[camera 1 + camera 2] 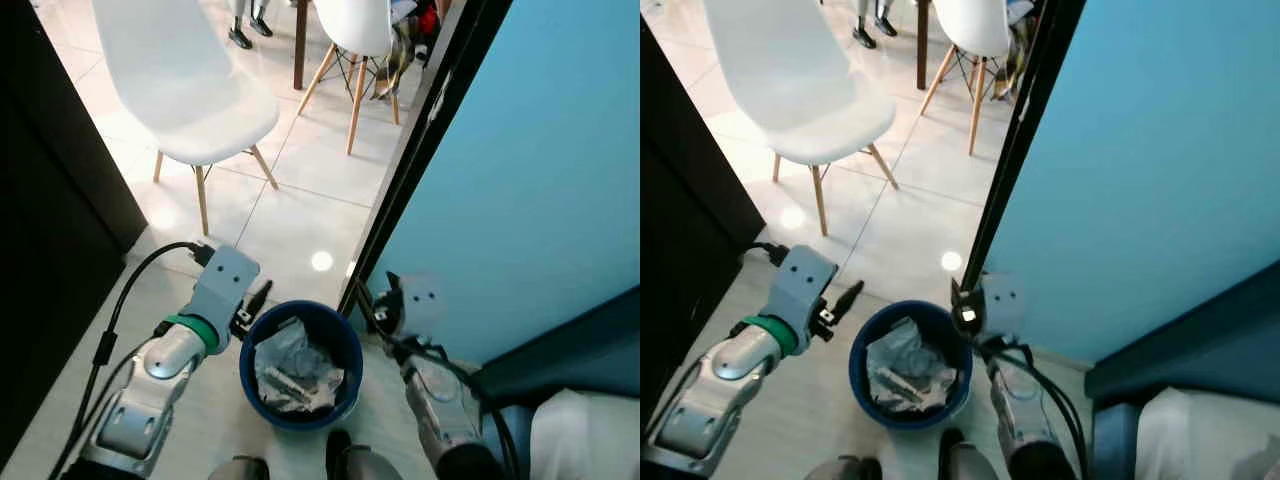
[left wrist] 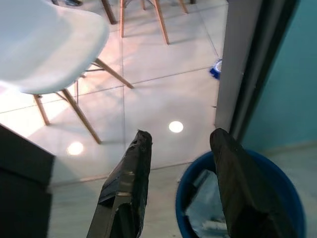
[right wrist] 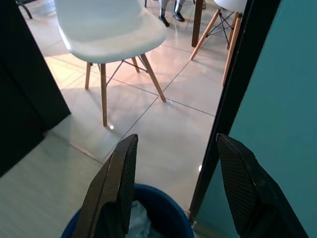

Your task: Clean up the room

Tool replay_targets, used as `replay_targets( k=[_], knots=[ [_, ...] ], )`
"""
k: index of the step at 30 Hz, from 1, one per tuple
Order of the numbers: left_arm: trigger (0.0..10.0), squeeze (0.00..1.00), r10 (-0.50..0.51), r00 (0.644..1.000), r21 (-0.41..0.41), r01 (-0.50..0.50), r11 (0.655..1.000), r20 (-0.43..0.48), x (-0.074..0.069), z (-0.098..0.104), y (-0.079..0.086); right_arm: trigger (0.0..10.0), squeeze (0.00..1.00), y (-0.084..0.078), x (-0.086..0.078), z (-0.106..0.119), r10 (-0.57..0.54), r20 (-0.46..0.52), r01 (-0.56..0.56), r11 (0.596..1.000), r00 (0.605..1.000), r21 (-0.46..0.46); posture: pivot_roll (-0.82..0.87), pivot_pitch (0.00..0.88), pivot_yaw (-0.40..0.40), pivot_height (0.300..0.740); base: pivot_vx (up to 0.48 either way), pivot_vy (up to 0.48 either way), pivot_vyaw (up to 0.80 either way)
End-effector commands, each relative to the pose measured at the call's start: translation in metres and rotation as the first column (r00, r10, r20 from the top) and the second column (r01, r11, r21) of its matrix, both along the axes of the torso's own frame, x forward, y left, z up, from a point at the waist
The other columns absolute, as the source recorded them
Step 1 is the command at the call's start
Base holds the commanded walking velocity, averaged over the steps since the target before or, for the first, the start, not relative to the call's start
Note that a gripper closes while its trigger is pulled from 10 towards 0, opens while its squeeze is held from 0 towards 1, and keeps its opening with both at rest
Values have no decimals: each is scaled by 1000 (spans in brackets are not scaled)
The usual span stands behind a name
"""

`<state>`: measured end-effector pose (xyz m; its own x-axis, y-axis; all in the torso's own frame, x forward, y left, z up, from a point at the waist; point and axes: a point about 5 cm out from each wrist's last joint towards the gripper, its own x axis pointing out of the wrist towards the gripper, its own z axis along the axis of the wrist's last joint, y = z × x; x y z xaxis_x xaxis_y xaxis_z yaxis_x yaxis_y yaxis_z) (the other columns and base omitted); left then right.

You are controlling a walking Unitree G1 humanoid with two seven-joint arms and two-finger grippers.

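While blue bin (image 1: 300,362), stuffed with crumpled wrappers (image 1: 293,372), sits on floor beside teal wall (image 1: 520,180), left hand (image 2: 181,186) and right hand (image 3: 176,193) flank rim, fingers spread, holding nothing. White chair (image 1: 185,85) beyond.

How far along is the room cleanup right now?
Done: the blue bin on the floor already holds crumpled rubbish. In hand: nothing; the left claw is open at the bin's left rim and the right claw is open at its right, both empty. Left: probably gripping the bin or moving on. The white chair stands ahead past the dark door frame.
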<state>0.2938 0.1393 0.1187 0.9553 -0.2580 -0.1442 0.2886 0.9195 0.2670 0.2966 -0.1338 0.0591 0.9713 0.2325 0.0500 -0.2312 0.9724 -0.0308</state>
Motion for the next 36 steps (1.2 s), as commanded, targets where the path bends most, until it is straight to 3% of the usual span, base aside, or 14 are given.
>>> replay_targets(
  k=[1, 5, 7, 12, 17, 21, 36],
  knots=[
    [10000, 0, 66, 998, -1, -66, 998, 10, 2, -5, 3, 10000, 0, -6, -3, -1, -16, -7, 16, 1000, 1000, -25, -80, 46, 37, 740, 0, 0, 0],
    [10000, 0, 108, 993, -28, -107, 994, 53, 10, -4, -4, 10000, 0, -17, 7, 13, -38, 50, 42, 997, 998, -72, -83, 36, 32, 740, 0, 0, 0],
    [10000, 0, 136, 990, -86, -132, 987, 40, 14, -9, -9, 10000, 0, -23, 22, 36, -47, 124, 59, 994, 991, -91, -75, 33, 19, 740, 0, 0, 0],
    [10000, 0, 192, 976, -115, -180, 977, 102, 17, -9, -6, 10000, 0, -22, 30, 60, -32, 192, 47, 996, 981, -74, -66, 32, 6, 740, 0, 0, 0],
    [10000, 0, 245, 957, -95, -232, 968, 156, 18, -5, 4, 10000, 0, -20, 27, 61, -21, 192, 34, 997, 981, -68, -53, 38, 5, 740, 0, 0, 0],
    [10000, 0, 331, 922, -74, -322, 944, 203, 18, 0, 26, 10000, 0, -16, 19, 53, -29, 154, 35, 999, 988, -40, -50, 46, 12, 740, 0, 0, 0],
    [10000, 0, 330, 912, -83, -319, 944, 243, 18, -1, 23, 10000, 0, -11, 15, 48, -21, 114, 25, 999, 993, -33, -46, 61, 11, 740, -185, 0, 0]
  ],
)
